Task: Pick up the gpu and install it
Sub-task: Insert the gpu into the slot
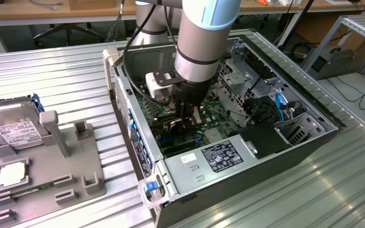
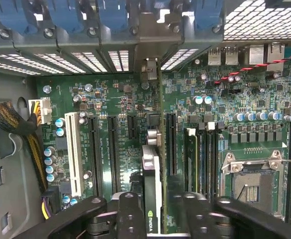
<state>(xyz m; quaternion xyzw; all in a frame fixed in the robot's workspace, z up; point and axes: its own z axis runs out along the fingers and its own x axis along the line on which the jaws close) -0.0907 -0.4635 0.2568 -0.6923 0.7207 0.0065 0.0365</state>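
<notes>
Step in hand: installation, by my judgement; the pick-up is done and the card is down inside the open grey metal computer case, which lies on the ribbed metal surface.
Tool: the black two-fingered tool on the grey robot arm is clamped on the thin black gpu card, fingers pressing its two faces.
Gpu: held edge-on and upright, with a green logo on its near edge; it stands over the green motherboard, among the long black expansion slots, its silver end bracket reaching toward the case's rear openings.
Seating: whether the card's edge is fully in a slot cannot be told.
What the move calls for: a straight, even press along the slot line, with the bracket aligned to its rear opening and no tilt.
Elsewhere: a silver hard drive with a white label rests on the grey plastic parts holder toward the surface's edge on the exterior view's left.
</notes>
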